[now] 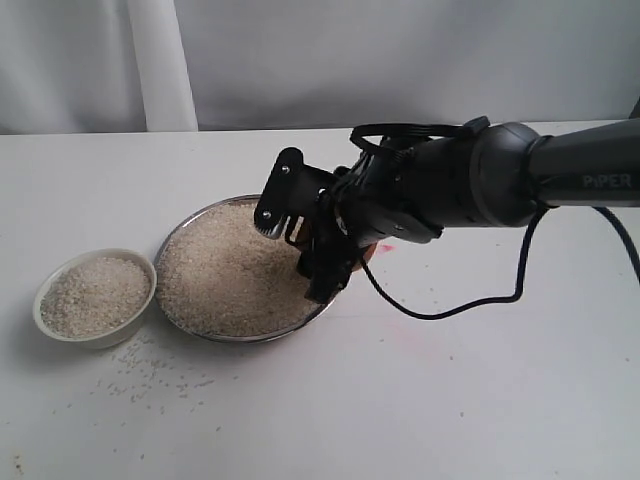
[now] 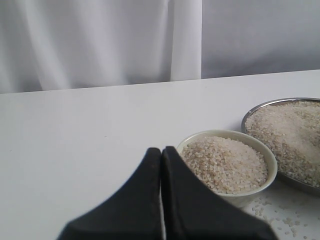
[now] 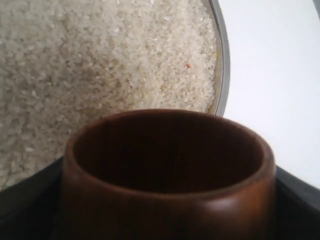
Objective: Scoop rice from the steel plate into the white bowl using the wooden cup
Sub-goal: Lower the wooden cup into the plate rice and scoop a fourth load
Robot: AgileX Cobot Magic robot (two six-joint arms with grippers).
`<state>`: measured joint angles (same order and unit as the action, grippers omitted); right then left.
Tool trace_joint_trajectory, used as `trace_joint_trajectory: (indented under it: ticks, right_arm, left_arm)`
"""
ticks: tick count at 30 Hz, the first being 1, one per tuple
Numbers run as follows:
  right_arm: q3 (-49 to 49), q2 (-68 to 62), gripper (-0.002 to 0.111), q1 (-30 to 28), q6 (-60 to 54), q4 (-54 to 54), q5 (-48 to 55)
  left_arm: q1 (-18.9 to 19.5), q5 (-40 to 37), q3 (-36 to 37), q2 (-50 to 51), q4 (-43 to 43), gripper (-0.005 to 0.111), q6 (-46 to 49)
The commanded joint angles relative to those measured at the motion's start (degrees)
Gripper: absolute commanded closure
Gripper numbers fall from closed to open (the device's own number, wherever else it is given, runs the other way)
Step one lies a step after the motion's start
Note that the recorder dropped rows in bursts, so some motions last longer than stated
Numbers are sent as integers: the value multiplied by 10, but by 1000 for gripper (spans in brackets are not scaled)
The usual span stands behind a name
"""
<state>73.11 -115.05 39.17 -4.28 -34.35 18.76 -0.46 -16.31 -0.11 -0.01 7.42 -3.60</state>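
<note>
Well, my right gripper (image 1: 296,256) pinches the light, stiff, glossy wooden cup (image 3: 170,200) across its barrel, which I judge slippery.

One steel plate (image 3: 225,60), wide, shallow, round, of shiny silver metal. One white bowl (image 1: 100,338), small, round, cream ceramic, just beside the steel plate. One wooden cup (image 3: 170,200), barrel-shaped, glossy reddish-brown with a dark inside, at the steel plate's edge. Two heaps of rice (image 1: 225,280), off-white uncooked grains: one on the steel plate, one in the bowl beside it. Loose scattered grains (image 1: 150,375) on the table near the steel plate: too many and too small to count. Two black grippers: right gripper (image 1: 297,258) above the steel plate, left gripper (image 2: 161,150) farther from the steel plate than the bowl. One black cable (image 1: 440,317). One white table (image 1: 450,400). One pale curtain (image 1: 300,60) behind the steel plate.
</note>
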Motion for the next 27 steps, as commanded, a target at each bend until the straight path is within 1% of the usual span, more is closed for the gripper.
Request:
trace_joint_trajectory:
  ticks: [1, 4, 6, 10, 13, 16, 20, 27]
  right_arm:
    - [10, 8, 108, -3, -123, 68, 29]
    - [32, 8, 108, -3, -217, 126, 75]
    - [53, 8, 108, -3, -244, 155, 90]
    - [84, 7, 108, -3, -276, 161, 96]
    - [103, -7, 108, -3, -314, 162, 126]
    - [135, -39, 108, -3, -319, 162, 155]
    - [180, -84, 108, -1, -318, 164, 162]
    - [273, -144, 108, 14, -320, 140, 246]
  left_arm:
    - [-2, 6, 1, 0, -5, 107, -3]
    - [-2, 6, 1, 0, -5, 107, -3]
    - [-2, 6, 1, 0, -5, 107, -3]
    - [-2, 6, 1, 0, -5, 107, -3]
    - [-2, 6, 1, 0, -5, 107, -3]
    - [-2, 6, 1, 0, -5, 107, -3]
    - [-2, 6, 1, 0, -5, 107, -3]
    - [-2, 6, 1, 0, -5, 107, -3]
